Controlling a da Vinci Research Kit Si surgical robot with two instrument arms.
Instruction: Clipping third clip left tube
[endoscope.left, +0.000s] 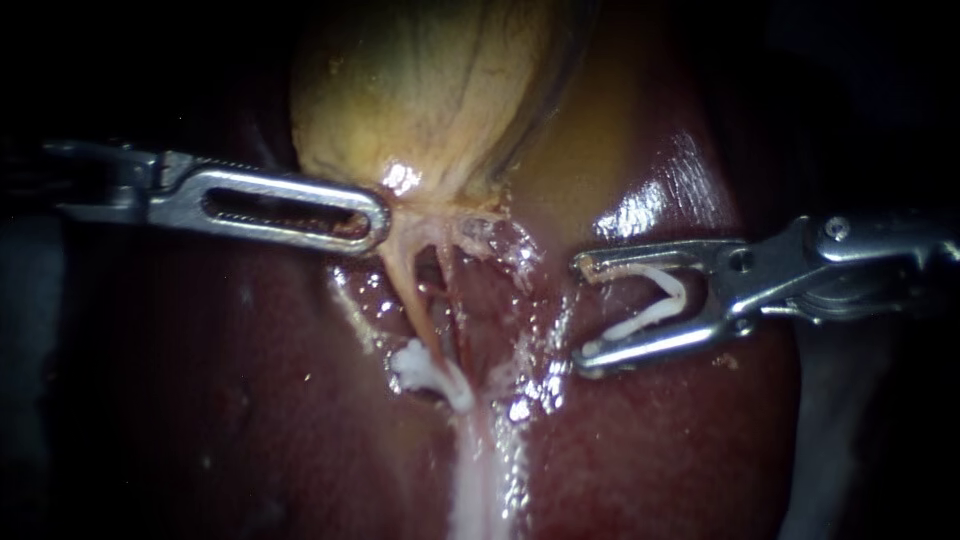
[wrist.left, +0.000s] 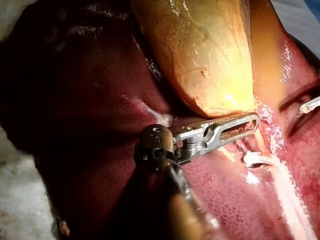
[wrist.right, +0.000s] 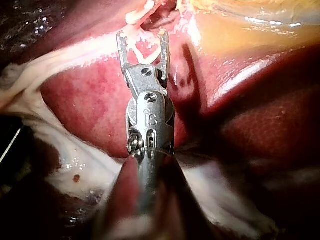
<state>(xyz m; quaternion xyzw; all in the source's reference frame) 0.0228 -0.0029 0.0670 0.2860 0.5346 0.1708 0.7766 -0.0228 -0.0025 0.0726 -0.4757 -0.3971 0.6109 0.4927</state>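
The yellowish gallbladder (endoscope.left: 430, 90) hangs over the dark red liver (endoscope.left: 230, 400). From its neck two thin tubes run down: the left tube (endoscope.left: 412, 300) and the right tube (endoscope.left: 452, 305). A white clip (endoscope.left: 425, 368) sits low on the left tube. My left instrument (endoscope.left: 372, 215) has its slotted jaws shut on the gallbladder's neck, also seen in the left wrist view (wrist.left: 250, 121). My right instrument (endoscope.left: 582, 312) stands to the right of the tubes, apart from them. Its jaws stand wide and hold a white V-shaped clip (endoscope.left: 655, 300) between them (wrist.right: 142, 36).
A pale white strand of tissue (endoscope.left: 480, 480) runs down from below the clipped spot. Wet, glistening liver surface (endoscope.left: 660, 190) lies above the right instrument. In the right wrist view, white fatty tissue (wrist.right: 55, 145) lies beside the instrument's shaft.
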